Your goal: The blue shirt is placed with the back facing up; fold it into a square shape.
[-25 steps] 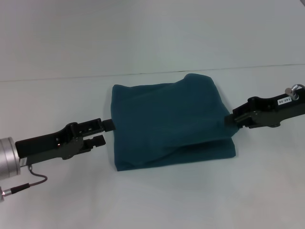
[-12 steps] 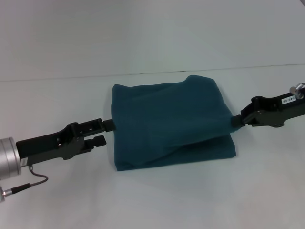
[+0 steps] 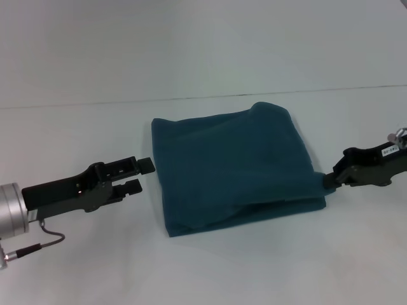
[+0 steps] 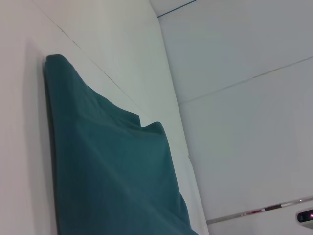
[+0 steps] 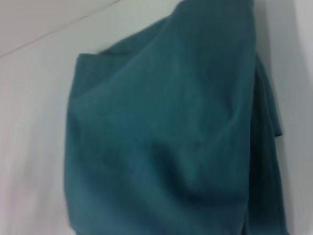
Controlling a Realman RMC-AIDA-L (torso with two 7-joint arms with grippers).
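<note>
The blue shirt [image 3: 235, 165] lies folded into a rough square on the white table [image 3: 210, 267], plain side up, with a raised fold along its right front edge. My right gripper [image 3: 328, 180] is shut on the shirt's right edge, low over the table. My left gripper [image 3: 141, 175] is open and empty, a short gap to the left of the shirt's left edge. The shirt also shows in the left wrist view [image 4: 107, 171] and fills the right wrist view [image 5: 166, 137]. No lettering shows on the shirt.
A thin seam line [image 3: 203, 98] runs across the table behind the shirt. A loose cable [image 3: 38, 244] hangs by my left arm at the front left.
My right gripper has moved right and toward the front, dragging the shirt with it. The shirt's left edge has pulled away from my left gripper, which has not moved.
</note>
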